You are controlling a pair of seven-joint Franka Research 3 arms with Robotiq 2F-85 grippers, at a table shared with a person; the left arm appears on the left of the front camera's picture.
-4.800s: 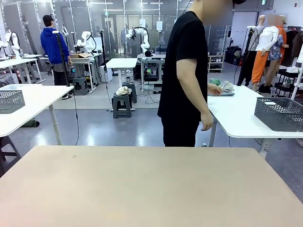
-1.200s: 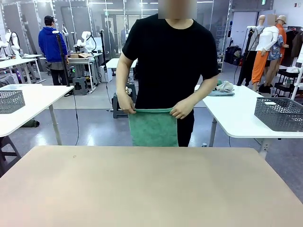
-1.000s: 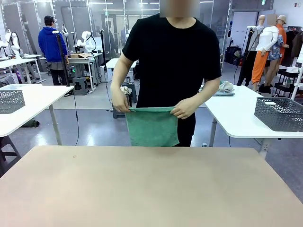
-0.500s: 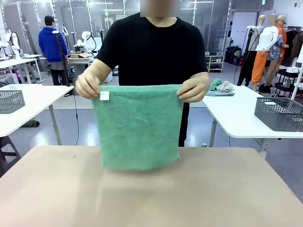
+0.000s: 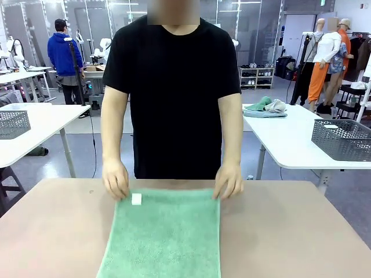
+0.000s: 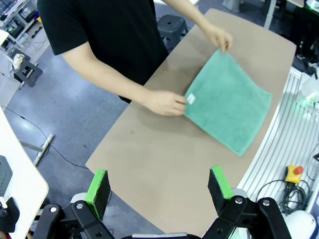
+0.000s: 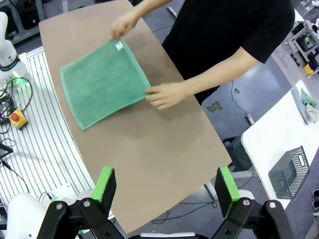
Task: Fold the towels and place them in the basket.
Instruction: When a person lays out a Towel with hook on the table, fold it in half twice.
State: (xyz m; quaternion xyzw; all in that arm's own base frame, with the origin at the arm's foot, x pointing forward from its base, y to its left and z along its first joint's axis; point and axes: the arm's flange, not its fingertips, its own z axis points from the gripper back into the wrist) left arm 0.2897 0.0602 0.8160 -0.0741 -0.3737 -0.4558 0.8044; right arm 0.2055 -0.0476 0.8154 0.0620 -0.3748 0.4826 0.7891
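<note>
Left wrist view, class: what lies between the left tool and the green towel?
Bare tan table lies there: in the left wrist view, nothing sits between the open left tool and the green towel.

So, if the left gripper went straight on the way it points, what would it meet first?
Probably bare table, just short of the person's hand holding the green towel; depth is unclear.

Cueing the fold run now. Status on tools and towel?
Left tool open, right tool open, both raised above the table. Green towel spread flat on it. Person's hands on its far corners, in the way.
</note>
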